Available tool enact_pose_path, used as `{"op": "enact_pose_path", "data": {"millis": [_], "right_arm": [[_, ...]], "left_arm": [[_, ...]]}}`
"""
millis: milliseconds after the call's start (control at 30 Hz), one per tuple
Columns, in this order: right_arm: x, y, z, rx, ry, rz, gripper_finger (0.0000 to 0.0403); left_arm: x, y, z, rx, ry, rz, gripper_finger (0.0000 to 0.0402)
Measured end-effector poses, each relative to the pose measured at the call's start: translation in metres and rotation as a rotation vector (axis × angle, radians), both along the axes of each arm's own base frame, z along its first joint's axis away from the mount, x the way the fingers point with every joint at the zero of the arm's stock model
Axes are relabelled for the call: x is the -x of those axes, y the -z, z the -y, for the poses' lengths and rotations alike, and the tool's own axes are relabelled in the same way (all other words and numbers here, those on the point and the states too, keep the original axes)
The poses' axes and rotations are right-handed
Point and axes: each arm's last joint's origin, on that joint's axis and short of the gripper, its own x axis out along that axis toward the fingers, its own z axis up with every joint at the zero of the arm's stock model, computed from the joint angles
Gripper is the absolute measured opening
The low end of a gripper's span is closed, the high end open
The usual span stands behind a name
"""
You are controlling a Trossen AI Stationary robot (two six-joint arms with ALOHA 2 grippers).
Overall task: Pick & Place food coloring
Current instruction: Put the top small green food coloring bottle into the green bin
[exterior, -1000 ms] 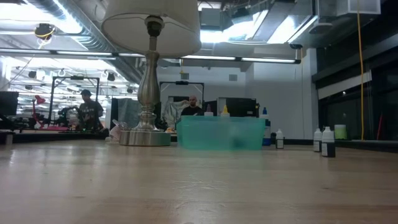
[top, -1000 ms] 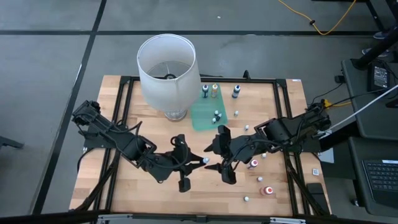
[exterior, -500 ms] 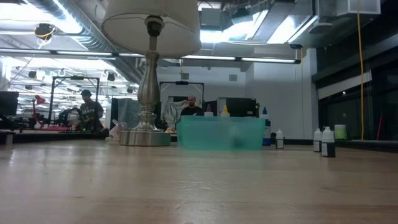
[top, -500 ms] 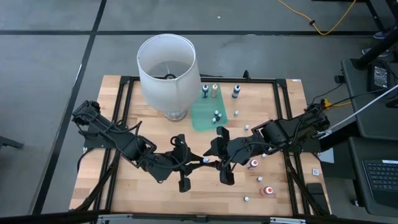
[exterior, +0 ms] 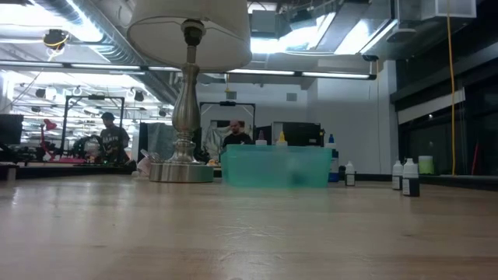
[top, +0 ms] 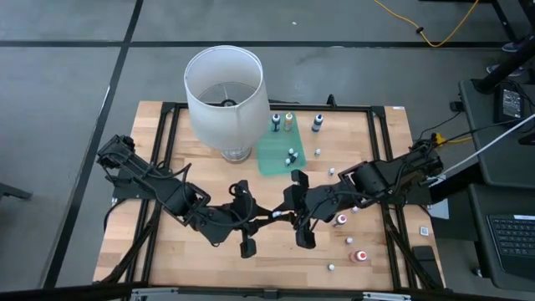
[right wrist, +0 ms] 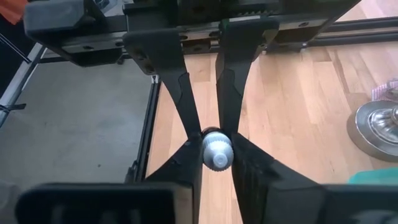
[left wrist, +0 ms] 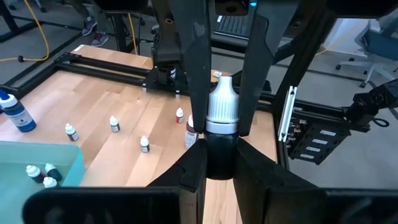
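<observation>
One small food coloring bottle [left wrist: 222,112] with a white cap and dark contents is held between both grippers over the middle of the table, toward its near edge. My left gripper [top: 272,218] comes from the left and is shut on the bottle's body. My right gripper [top: 287,217] comes from the right and is shut on its cap, which shows end-on in the right wrist view [right wrist: 217,151]. Other tiny bottles [top: 340,220] stand on the table to the right. The green tray [top: 276,155] lies beside the lamp base and holds a few bottles. My left gripper pinches the bottle's dark body [left wrist: 222,149] between its two fingers, coming level from the table's left. The fingers lie along the bottle. The bottle is tilted, clear of the table, its cap up and toward the right arm. My right gripper has its two fingers [right wrist: 189,158] on either side of the white cap [right wrist: 217,144], slanting down from the table's right. The cap points straight back between the fingers. The same fingers show beside the cap's shoulder in the left wrist view [left wrist: 200,121].
A lamp with a big white shade [top: 224,88] stands at the back left of centre. Two larger bottles [top: 288,121] stand in the back of the tray, a third to its right. Red bottles [top: 360,256] and tiny ones [top: 331,267] are scattered at the near right. A black frame [top: 389,217] runs along the table's edges.
My right gripper has stayed in place, and its fingers have shut around the bottle's white cap. My left gripper has kept still with the bottle.
</observation>
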Motion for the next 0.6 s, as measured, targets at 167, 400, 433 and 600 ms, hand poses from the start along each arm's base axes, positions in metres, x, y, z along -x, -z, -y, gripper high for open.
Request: {"op": "enact_pose_path", "data": {"millis": [167,400,433,600], "right_arm": [[0.002,0.001,-0.002,0.002,0.002,-0.015,0.0065],[0.010,0.005,0.000,0.008,0.004,-0.093,0.0064],[0.011,0.006,0.002,0.019,0.012,-0.111,0.0065],[0.018,0.008,0.013,0.085,0.097,-0.166,0.0064]], "left_arm": [[0.000,0.000,0.000,0.017,0.020,-0.007,0.0068],[0.015,0.005,-0.003,0.047,0.000,-0.123,0.0149],[0.018,0.006,-0.005,0.048,-0.015,-0.144,0.0165],[0.037,0.012,-0.009,0.039,-0.106,-0.242,0.0234]]}}
